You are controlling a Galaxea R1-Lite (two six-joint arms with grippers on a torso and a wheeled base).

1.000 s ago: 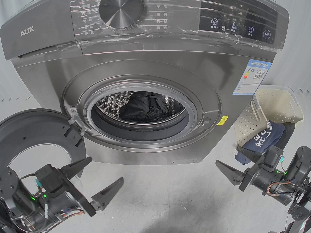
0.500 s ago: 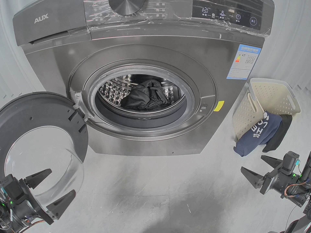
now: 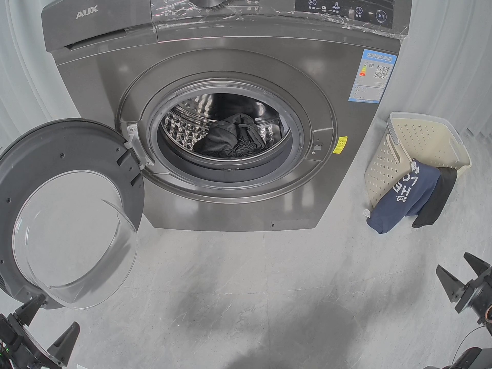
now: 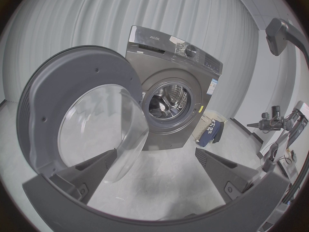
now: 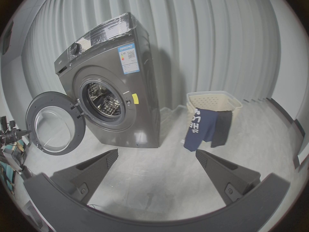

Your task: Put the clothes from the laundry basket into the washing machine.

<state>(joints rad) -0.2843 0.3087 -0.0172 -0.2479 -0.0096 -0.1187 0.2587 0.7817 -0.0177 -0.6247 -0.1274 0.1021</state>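
Camera pulls back from grey steel washing machine (image 3: 230,52), black garment (image 3: 230,137) inside; left gripper (image 3: 48,319) and right gripper (image 3: 455,265) gape empty; navy shirt (image 3: 405,196) awaits on cream laundry basket (image 3: 451,137).

- The washing machine (image 3: 230,42) is silver-grey.
- The clothes (image 3: 230,137) inside it are black.
- The laundry basket (image 3: 405,139) is cream, dotted with holes.
- The shirt (image 3: 407,193) is navy with white lettering.
- My left hand (image 3: 56,313) and right hand (image 3: 453,262) are black.

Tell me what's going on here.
Laundry loading, partway through. The washing machine has its door open, with dark clothes already inside. A navy shirt and a black garment drape over the laundry basket beside it. The left gripper and right gripper are open, holding nothing.
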